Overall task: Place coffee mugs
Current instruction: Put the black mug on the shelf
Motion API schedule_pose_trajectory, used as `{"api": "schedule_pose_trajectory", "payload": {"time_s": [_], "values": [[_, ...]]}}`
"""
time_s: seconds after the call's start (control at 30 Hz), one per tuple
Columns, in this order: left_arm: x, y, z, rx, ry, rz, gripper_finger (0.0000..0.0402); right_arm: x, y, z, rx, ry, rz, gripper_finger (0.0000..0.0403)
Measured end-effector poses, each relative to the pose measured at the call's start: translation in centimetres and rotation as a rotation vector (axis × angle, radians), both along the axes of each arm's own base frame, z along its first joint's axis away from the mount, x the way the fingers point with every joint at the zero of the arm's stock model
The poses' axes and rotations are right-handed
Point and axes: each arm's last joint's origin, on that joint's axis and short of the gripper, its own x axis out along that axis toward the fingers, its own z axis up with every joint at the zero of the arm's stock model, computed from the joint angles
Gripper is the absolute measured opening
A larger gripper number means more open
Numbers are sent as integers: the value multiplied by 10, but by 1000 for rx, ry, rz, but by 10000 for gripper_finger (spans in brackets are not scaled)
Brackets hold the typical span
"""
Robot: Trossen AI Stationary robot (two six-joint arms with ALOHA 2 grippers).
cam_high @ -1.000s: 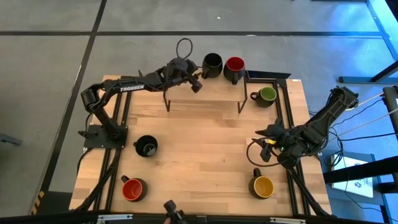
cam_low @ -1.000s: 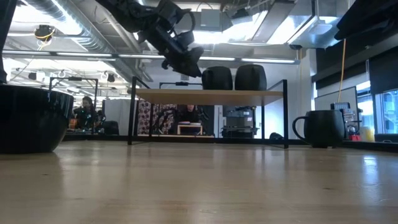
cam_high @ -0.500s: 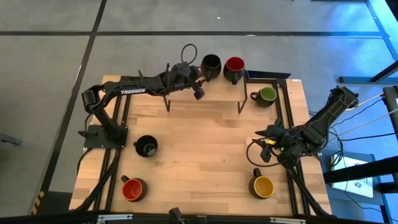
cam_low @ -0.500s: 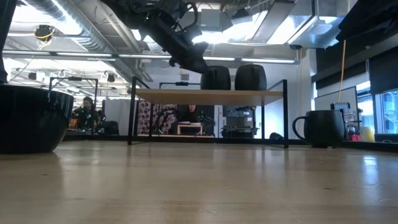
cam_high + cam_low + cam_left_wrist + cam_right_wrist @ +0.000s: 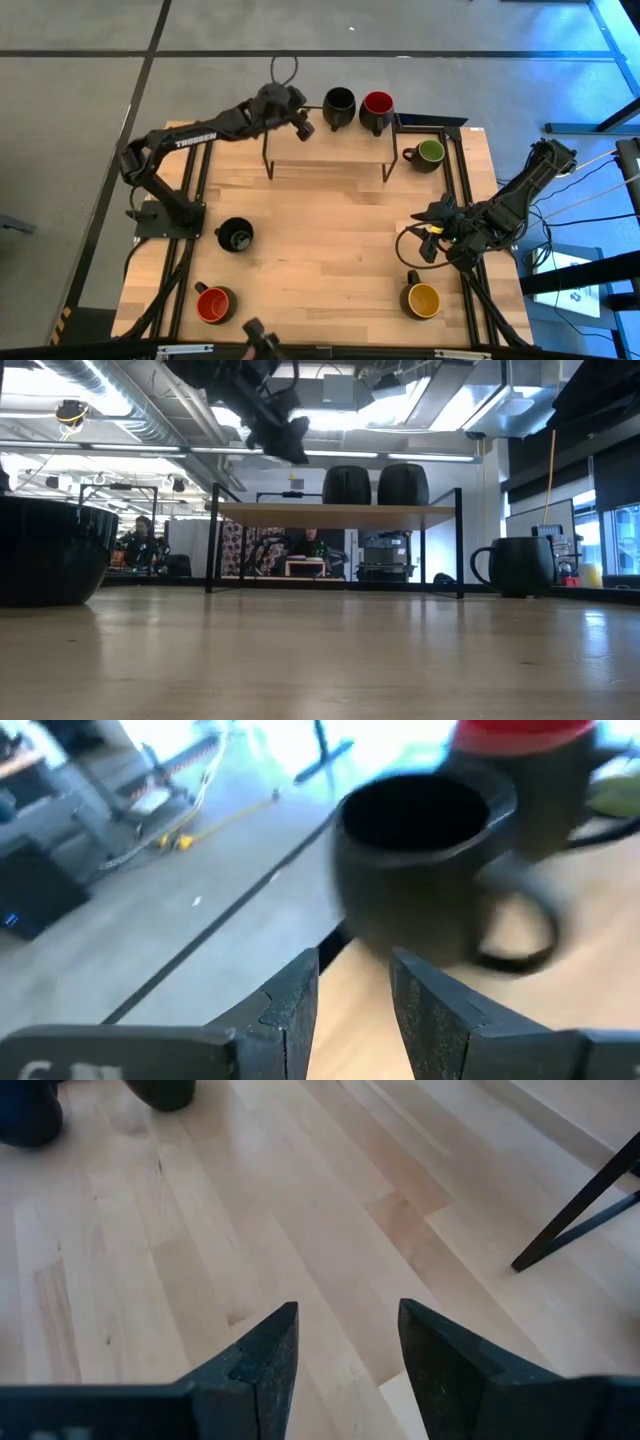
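Observation:
On the wooden shelf (image 5: 330, 145) at the table's far side stand a black-lined mug (image 5: 340, 103) and a red-lined mug (image 5: 377, 108). Both show again as the black-lined mug (image 5: 420, 860) and the red-lined mug (image 5: 520, 760) in the left wrist view. My left gripper (image 5: 302, 125) hovers open just left of the black-lined mug, touching nothing; its fingers (image 5: 290, 1010) point at that mug. My right gripper (image 5: 420, 238) waits open high over the table's right side, seen in its own wrist view as my right gripper (image 5: 345, 1350). Standing on the table are a green-lined mug (image 5: 428, 153), a second black-lined mug (image 5: 236, 236), a second red-lined mug (image 5: 213, 304) and a yellow-lined mug (image 5: 423, 299).
The shelf stands on thin black legs (image 5: 213, 540) with open space under it. Bare wood (image 5: 330, 230) fills the table's middle. Black frame rails (image 5: 455, 170) run along both sides. In the low view, the near black-lined mug (image 5: 50, 550) looms at left and the green-lined mug (image 5: 520, 565) stands at right.
My left gripper has drawn back from the black-lined mug on the shelf, moving toward the table's left and far edge and rising a little. The two mugs on the shelf have stayed where they were.

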Motion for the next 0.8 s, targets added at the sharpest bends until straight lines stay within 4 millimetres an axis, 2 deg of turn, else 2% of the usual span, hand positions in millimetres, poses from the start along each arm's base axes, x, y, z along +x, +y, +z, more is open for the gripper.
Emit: {"api": "schedule_pose_trajectory", "payload": {"time_s": [0.17,0.37,0.57,0.8], "values": [[5,30,-13,-64,48,-44,121,0,0,0,-1,0,0,163],[23,47,-22,-69,61,-87,121,0,0,0,0,0,0,163],[29,52,-23,-47,49,-92,121,0,0,0,1,-1,-1,163],[35,44,-23,-56,42,-134,121,0,0,0,1,-1,-1,163]]}}
